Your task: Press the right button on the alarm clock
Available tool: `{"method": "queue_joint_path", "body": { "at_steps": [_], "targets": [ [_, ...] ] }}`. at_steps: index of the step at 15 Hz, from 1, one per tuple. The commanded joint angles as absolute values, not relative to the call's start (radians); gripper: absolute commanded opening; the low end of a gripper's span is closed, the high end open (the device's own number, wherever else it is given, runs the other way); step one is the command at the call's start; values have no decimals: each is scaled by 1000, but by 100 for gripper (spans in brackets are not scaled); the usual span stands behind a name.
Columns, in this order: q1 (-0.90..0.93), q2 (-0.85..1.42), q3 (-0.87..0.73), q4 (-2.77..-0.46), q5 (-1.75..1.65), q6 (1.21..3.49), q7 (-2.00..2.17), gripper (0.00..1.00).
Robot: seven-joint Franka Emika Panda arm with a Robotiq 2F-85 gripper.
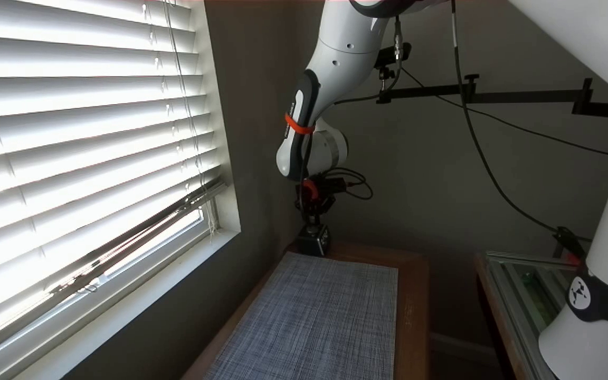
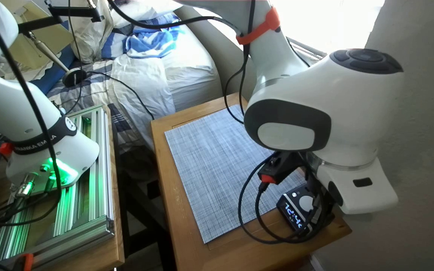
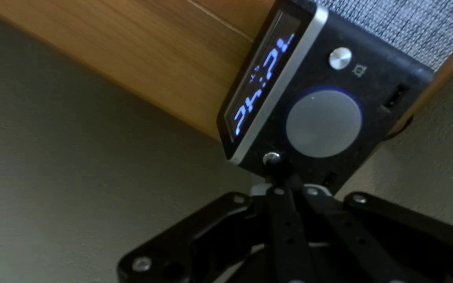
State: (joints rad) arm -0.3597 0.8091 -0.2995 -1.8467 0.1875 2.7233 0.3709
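The alarm clock (image 3: 277, 118) is a small dark box with a blue lit display, a large grey round disc (image 3: 324, 124) and two silver buttons on top. It stands at the table's end, also in both exterior views (image 1: 314, 244) (image 2: 292, 212). One silver button (image 3: 340, 58) is uncovered at the far end. The right button (image 3: 270, 157), at the display's right end, is partly covered by my fingertips. My gripper (image 3: 282, 169) is shut, pointing down over this button; it also shows in an exterior view (image 1: 312, 220). I cannot tell whether it touches the button.
A grey woven mat (image 1: 314, 316) lies on the wooden table (image 2: 232, 256) beside the clock. Walls stand close behind the clock, and a window with blinds (image 1: 82, 132) is alongside. Black cable loops (image 2: 245, 222) hang from the wrist near the clock.
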Motion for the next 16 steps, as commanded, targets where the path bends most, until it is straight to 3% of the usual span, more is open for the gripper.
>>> {"method": "queue_joint_path", "body": {
  "at_steps": [1, 9, 10, 11, 16],
  "targets": [
    [-359, 799, -297, -1851, 208, 2737, 346, 0],
    [-354, 744, -309, -1864, 201, 2726, 346, 0],
    [-354, 742, -310, -1864, 200, 2721, 347, 9],
    [-354, 739, -310, -1864, 200, 2716, 347, 28],
    [-340, 680, -324, -1898, 180, 2681, 333, 61]
  ]
}}
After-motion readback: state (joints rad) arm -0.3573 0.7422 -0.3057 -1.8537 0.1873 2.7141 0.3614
